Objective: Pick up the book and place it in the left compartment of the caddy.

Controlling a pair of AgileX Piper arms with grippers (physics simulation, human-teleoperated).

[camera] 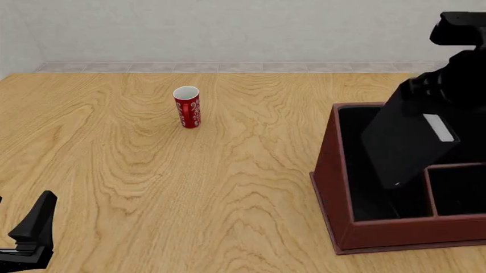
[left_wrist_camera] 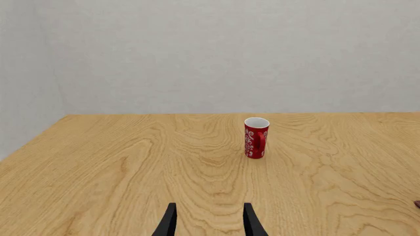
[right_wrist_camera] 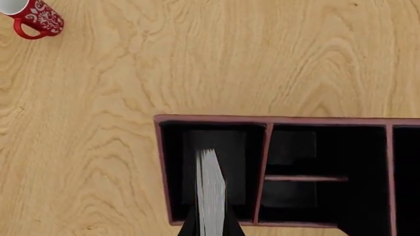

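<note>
1. Fingers of the left gripper [left_wrist_camera: 208, 221] stand spread with nothing between them in the left wrist view. It faces the red cup [left_wrist_camera: 256, 137] across bare table [left_wrist_camera: 98, 172], well apart; we judge this arm parked out of the way.
2. Front view: the book [camera: 406, 145] hangs tilted over the left compartment [camera: 365, 170] of the caddy [camera: 334, 193], carried from above by the right gripper [camera: 436, 91], which pinches its upper end. The tilt seems meant to feed the lower corner in first.
3. Right wrist view: the white page edge [right_wrist_camera: 211, 191] lines up over the long section beside the divider [right_wrist_camera: 264, 169], not the squarer ones. Release looks premature; we cannot tell whether it touches the floor.
</note>
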